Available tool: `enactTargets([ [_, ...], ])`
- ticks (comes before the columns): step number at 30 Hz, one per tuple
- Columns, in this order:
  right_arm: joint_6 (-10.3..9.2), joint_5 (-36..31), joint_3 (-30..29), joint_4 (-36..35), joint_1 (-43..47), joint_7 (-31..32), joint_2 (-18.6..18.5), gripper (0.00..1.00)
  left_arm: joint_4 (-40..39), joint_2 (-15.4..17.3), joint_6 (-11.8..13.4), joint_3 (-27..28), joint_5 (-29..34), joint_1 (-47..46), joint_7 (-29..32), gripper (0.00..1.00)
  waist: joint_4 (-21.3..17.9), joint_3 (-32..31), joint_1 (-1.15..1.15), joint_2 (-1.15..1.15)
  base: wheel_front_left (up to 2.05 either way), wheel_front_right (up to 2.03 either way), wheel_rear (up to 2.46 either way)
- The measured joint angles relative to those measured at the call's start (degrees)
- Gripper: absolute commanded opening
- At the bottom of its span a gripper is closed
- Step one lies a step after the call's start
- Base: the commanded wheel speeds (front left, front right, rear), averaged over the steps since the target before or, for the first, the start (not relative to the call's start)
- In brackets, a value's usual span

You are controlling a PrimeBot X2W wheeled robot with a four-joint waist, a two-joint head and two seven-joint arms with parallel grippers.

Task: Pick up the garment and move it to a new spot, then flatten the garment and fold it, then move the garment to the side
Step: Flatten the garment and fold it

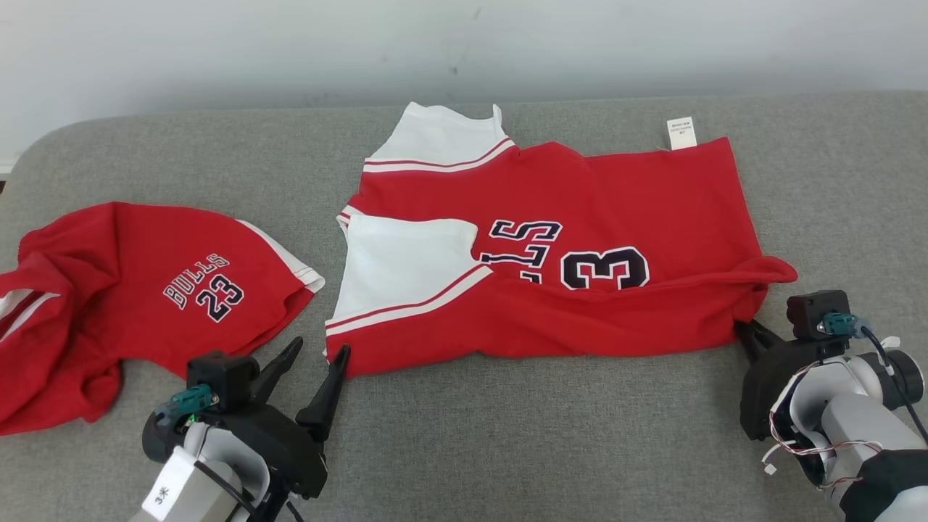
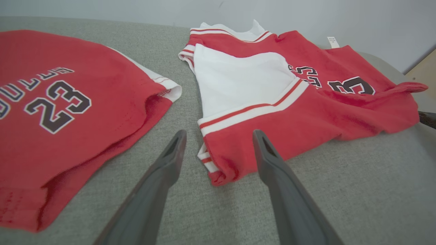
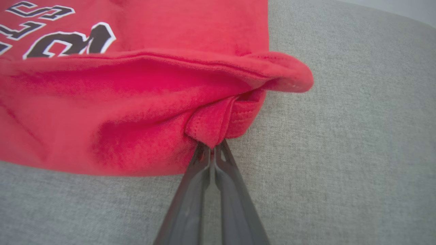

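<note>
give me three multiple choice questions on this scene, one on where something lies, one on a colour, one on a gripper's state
1. Where do the red shorts lie relative to the jersey?
A. on top of it
B. to the robot's left of it, apart
C. to the robot's right of it

2. What colour are the jersey's sleeves?
A. black
B. blue
C. white

3. How is the right gripper?
A. shut on the jersey's hem corner
B. wide open above the shorts
C. open, resting on a sleeve

Answers:
1 B: in the head view, a strip of grey surface separates the two garments.
2 C: both sleeves are white, with red stripes where they join the body.
3 A: the right wrist view shows its fingers closed together, with red fabric pinched at the tips.
</note>
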Motion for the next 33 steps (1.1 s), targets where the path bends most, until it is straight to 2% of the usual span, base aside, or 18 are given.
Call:
enactTargets([
  [2,0.51,-0.01,0.22,3.16,-0.66,-1.33,0.04,0.00,1.09,-1.01,-0.68,-0.51,1.07,1.54,0.00,1.00,-0.58,-0.58,0.00,0.00,0.00,0.00,0.00],
  [13,1.02,-0.41,1.18,5.16,-1.79,-2.10,0.92,0.00,6.88,-3.10,-2.32,-1.86,1.40,1.46,0.01,1.00,-1.36,-1.07,0.00,0.01,0.00,0.00,0.00],
  [14,1.05,-0.52,1.25,5.26,-1.87,-2.11,1.02,0.00,7.47,-3.34,-2.52,-1.51,1.12,1.43,0.01,0.85,-1.49,-1.09,0.00,0.01,0.00,0.00,0.00],
  [15,1.14,-0.52,1.25,5.34,-1.87,-2.12,1.02,0.00,8.08,-3.58,-2.55,-1.44,0.86,1.30,0.01,0.42,-1.59,-1.12,0.00,0.01,0.00,0.00,0.00],
  [16,1.25,-0.52,1.26,5.47,-1.87,-2.18,1.00,0.00,8.39,-3.76,-2.75,-1.57,0.89,1.25,0.01,0.03,-1.67,-1.13,0.00,0.01,0.00,0.00,0.00],
  [17,1.26,-0.52,1.26,5.58,-1.87,-2.20,1.00,0.00,8.70,-3.96,-3.03,-1.54,0.88,1.26,0.01,0.00,-1.73,-1.14,0.00,0.01,0.00,0.00,0.00],
  [33,2.29,0.19,0.96,8.42,-0.57,-4.20,0.68,0.00,13.08,-4.43,-4.60,-2.05,1.16,1.52,0.00,0.00,-1.72,-3.37,0.00,0.01,0.00,0.00,0.00],
])
